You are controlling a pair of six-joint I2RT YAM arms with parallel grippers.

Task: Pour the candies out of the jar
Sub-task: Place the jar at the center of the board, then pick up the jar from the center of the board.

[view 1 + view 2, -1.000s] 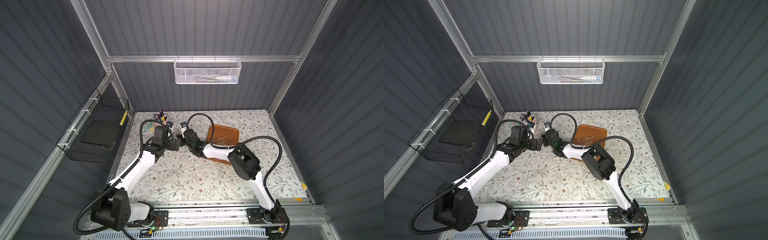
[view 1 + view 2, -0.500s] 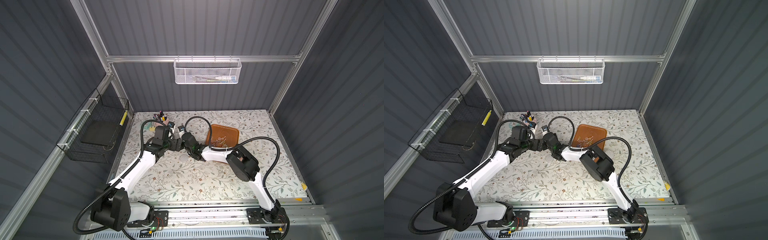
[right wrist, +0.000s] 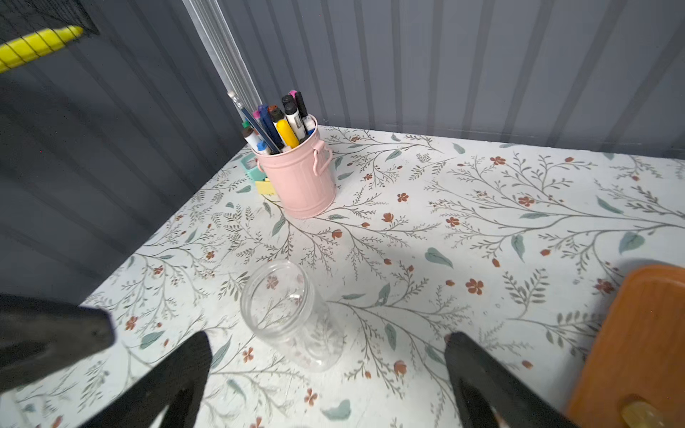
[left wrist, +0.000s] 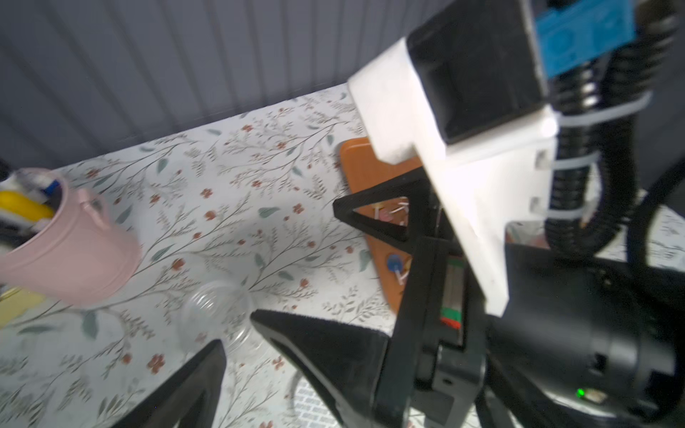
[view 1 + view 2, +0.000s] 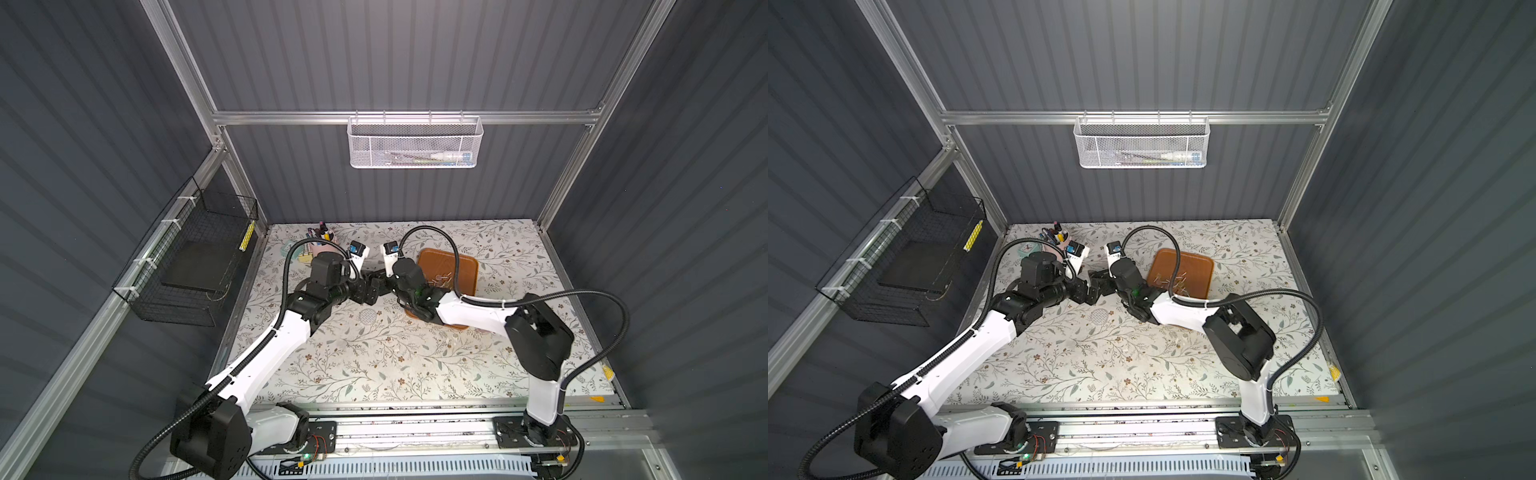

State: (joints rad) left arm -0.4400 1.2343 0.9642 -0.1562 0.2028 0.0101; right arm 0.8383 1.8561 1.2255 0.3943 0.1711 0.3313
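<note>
1. The right claw (image 3: 326, 335) has its two fingers wide apart. Nothing is clamped between them, and neither finger touches a thing.
2. The jar (image 3: 293, 315) stands upright on the tabletop (image 3: 482, 229), just ahead of these fingers and about in the middle of the gap. It is clear glass or plastic, and the flower pattern shows through its wall and its bottom.
3. The left claw (image 4: 237, 329) comes from the opposite side, and its fingers are also apart. In the left wrist view the jar is blurred and just beyond the tips. I cannot tell there if a tip touches it. In the right wrist view one finger of the left claw (image 3: 55, 333) is beside the jar, with bare tabletop between them.
4. In both top views the two claws meet almost tip to tip over the far left part of the tabletop, and they hide the jar.
5. The candies (image 4: 389, 215) lie on an orange-brown tray (image 4: 367, 170) as small heads on white sticks, one of them blue. The tray lies flat to the right of the jar, apart from it. In a top view the right arm (image 5: 478, 313) covers its near edge.
6. A small round disc (image 5: 367, 316) with a fine mesh-like pattern lies on the tabletop, just on the near side of the claws.
7. A pink bucket (image 3: 300, 181) full of pens (image 3: 287, 126) stands behind the jar, near the far left corner.
</note>
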